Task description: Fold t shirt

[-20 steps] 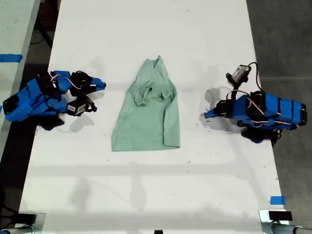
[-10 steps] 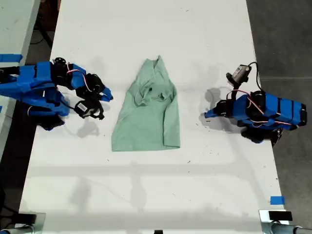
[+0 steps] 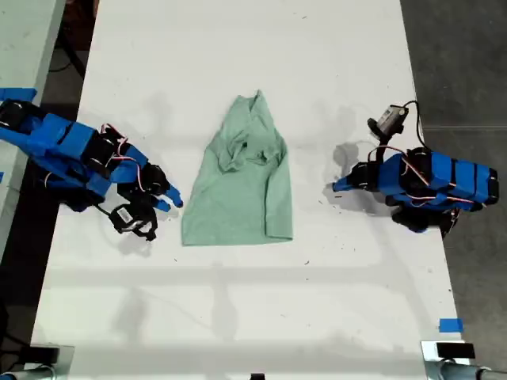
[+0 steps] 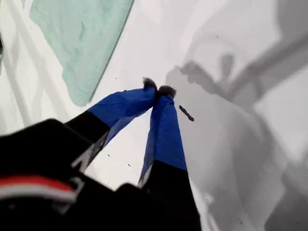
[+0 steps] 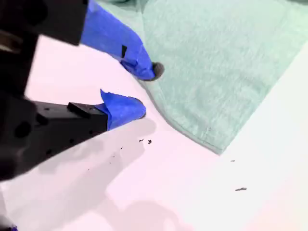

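T shirt lies mid-bench on our white bench (image 3: 238, 317).
The t shirt (image 3: 240, 178) runs lengthwise, collar toward the far edge. My second gripper (image 5: 139, 91) gapes beside its hem corner; my first gripper (image 4: 159, 90) is closed on nothing.

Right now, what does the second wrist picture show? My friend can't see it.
My second gripper hangs open at the edge of the wrinkled pale mint-green cloth t shirt, which lies flat on the white table.
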